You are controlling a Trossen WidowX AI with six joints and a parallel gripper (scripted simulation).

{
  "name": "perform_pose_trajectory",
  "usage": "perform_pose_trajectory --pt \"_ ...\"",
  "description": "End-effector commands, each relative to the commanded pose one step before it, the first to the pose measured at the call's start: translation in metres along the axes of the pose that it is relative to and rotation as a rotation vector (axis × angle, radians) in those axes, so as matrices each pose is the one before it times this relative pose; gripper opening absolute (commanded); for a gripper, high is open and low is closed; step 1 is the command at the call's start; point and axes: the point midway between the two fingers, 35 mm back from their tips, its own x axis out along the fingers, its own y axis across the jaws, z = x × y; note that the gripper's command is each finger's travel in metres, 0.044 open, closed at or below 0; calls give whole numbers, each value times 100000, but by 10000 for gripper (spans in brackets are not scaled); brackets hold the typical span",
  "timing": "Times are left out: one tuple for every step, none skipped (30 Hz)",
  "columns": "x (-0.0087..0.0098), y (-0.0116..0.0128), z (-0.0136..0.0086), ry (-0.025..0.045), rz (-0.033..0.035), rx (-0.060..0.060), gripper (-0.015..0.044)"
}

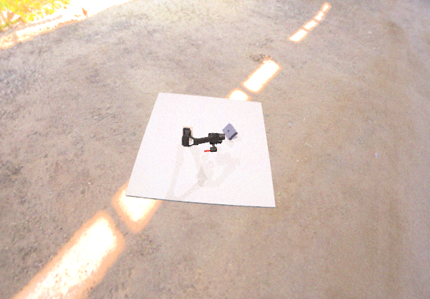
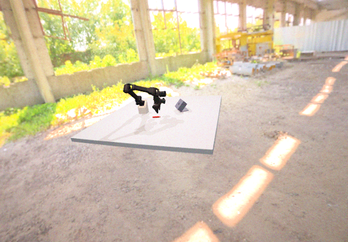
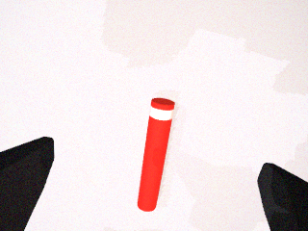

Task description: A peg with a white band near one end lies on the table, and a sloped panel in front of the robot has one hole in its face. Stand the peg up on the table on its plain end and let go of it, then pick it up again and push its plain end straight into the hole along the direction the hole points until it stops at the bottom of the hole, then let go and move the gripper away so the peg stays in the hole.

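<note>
The red peg [image 1: 207, 150] [image 2: 156, 117] [image 3: 156, 159] lies on its side on the white table [image 1: 242, 185] [image 2: 182, 138]. In the wrist view its white band [image 3: 161, 114] is near the upper end and its plain end points down the picture. In the top view part of the peg is hidden behind the arm. My gripper [image 2: 156, 112] [image 3: 161, 163] is wide open and empty, pointing down above the peg, with one finger on each side of it in the wrist view. The grey-blue sloped panel [image 1: 231, 127] [image 2: 182, 104] shows a small dark hole in its face.
The arm's light base block [image 2: 143, 109] stands on the table, to the left of the peg and panel in the exterior view. The panel stands beyond the gripper, on the side away from the base. Shadows of the arm fall across the table.
</note>
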Motion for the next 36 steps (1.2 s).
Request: perform_pose_trajectory --pt "818 7 -91 636 -365 -712 440" --pt "163 1 8 -6 12 2 440" --pt "163 1 7 -6 10 2 440" --pt "163 0 6 -5 7 2 440" --pt "163 0 5 -4 5 2 440" --pt "162 -1 3 -4 2 2 440" --pt "162 -1 2 -3 -1 2 440" --pt "162 -2 1 -3 -3 2 440" --pt "162 -2 0 -2 -6 2 440" --pt "161 -3 -1 -1 -8 1 440" --pt "161 -3 -3 -1 -11 1 440" --pt "161 -4 -4 0 -14 1 440" --pt "160 -4 -5 1 -16 1 440" --pt "160 -5 -6 2 -19 1 440" --pt "159 -5 -8 3 -21 1 440" --pt "160 -6 -9 3 -24 1 440" --pt "159 -6 -10 4 -26 1 440" --pt "159 -7 -11 5 -29 1 440" --pt "158 -7 -13 6 -31 0 440" --pt "158 -7 -14 7 -34 0 440" --pt "158 -8 -15 8 -36 0 440" --pt "157 -8 -16 9 -39 0 440" --pt "157 -9 -17 10 -41 0 440" --pt "156 -9 -19 11 -44 0 440" --pt "156 -9 -20 12 -46 -1 440" --pt "156 -10 -21 13 -49 -1 440" --pt "156 -10 -23 15 -51 -1 440" --pt "155 -10 -24 16 -54 -1 440" --pt "155 -11 -25 17 -56 -1 440" --pt "154 -11 -26 18 -59 -2 440" --pt "153 -11 -27 19 -61 -2 440" --pt "121 -9 -23 16 -50 -2 440" --pt "72 -6 -14 10 -31 -1 440" --pt "24 -2 -5 3 -10 0 440" --pt "0 0 0 0 0 0 414" --pt "0 0 0 0 0 0 387"
